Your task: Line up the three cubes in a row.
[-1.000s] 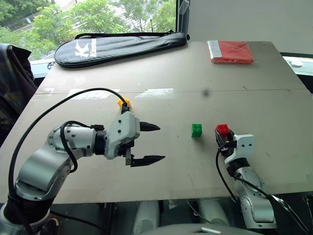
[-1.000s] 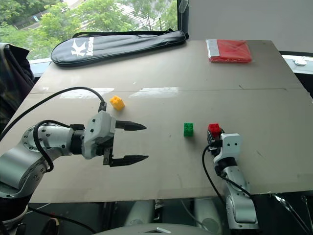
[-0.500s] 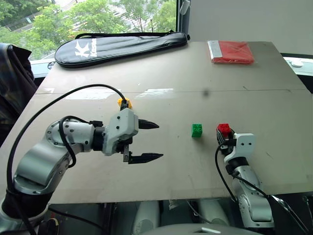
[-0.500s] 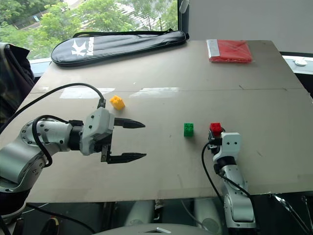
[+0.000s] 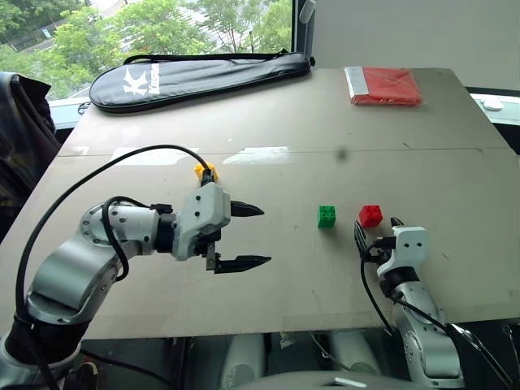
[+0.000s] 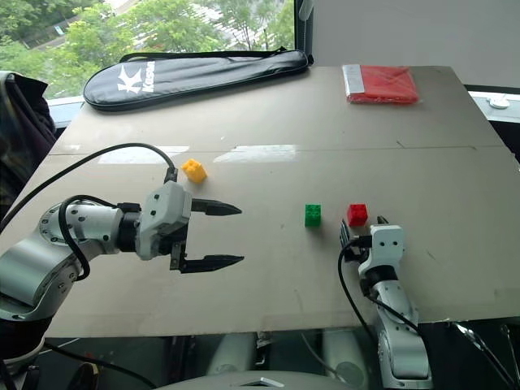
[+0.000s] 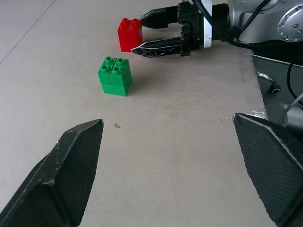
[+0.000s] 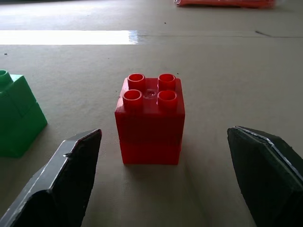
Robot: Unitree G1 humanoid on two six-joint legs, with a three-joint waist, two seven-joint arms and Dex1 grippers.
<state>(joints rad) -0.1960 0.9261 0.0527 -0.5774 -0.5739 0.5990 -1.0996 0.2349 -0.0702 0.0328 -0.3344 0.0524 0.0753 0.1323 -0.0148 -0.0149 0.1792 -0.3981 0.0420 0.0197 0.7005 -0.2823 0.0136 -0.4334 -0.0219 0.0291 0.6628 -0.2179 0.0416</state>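
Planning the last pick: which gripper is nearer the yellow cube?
Left. The left gripper hovers just in front of the yellow cube; the right gripper sits far across the table, open in front of the red cube.

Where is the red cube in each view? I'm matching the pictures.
Left eye: red cube right of the green cube.
Right eye: the same place, just ahead of the right pincer.
Left wrist: beyond the green cube, at the right pincer's tips.
Right wrist: centred between the open fingers.
Shared landmark: the green cube.
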